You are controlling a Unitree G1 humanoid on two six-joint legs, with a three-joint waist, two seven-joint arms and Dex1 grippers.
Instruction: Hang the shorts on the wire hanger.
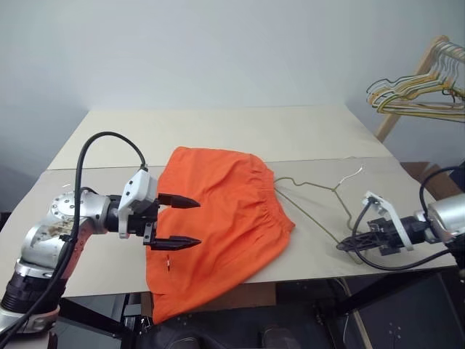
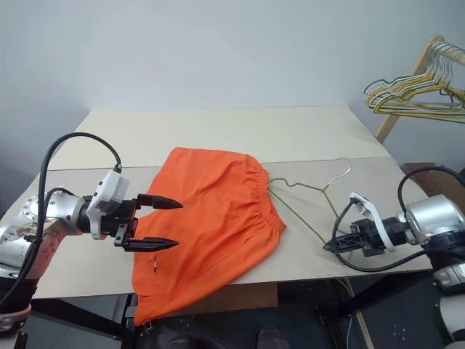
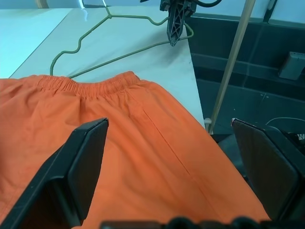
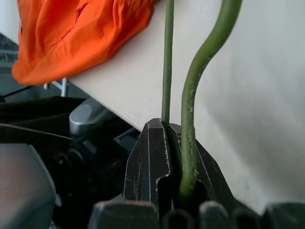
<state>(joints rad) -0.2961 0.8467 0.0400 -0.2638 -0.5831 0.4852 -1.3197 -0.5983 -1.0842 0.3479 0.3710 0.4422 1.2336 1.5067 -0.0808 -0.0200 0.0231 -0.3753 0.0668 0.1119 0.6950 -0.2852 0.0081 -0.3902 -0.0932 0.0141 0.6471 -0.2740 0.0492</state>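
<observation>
On the table (image 1: 305, 138), spread left end effector (image 1: 173, 222) overhangs shorts (image 1: 218, 211); right end effector (image 1: 347, 246) pinches wire hanger (image 1: 320, 190).

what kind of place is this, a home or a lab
Probably a lab or test room, not a home: a plain pale table against a bare wall, a wooden rack with a bunch of hangers, and only the shorts and the wire hanger laid out.

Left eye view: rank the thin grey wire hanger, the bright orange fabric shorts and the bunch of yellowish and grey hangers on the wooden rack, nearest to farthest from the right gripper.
1. Thin grey wire hanger: pinched in the shut right gripper, at the table's near right edge.
2. Bright orange fabric shorts: mid-table, to its left.
3. Bunch of yellowish and grey hangers: on the wooden rack behind the table.
</observation>
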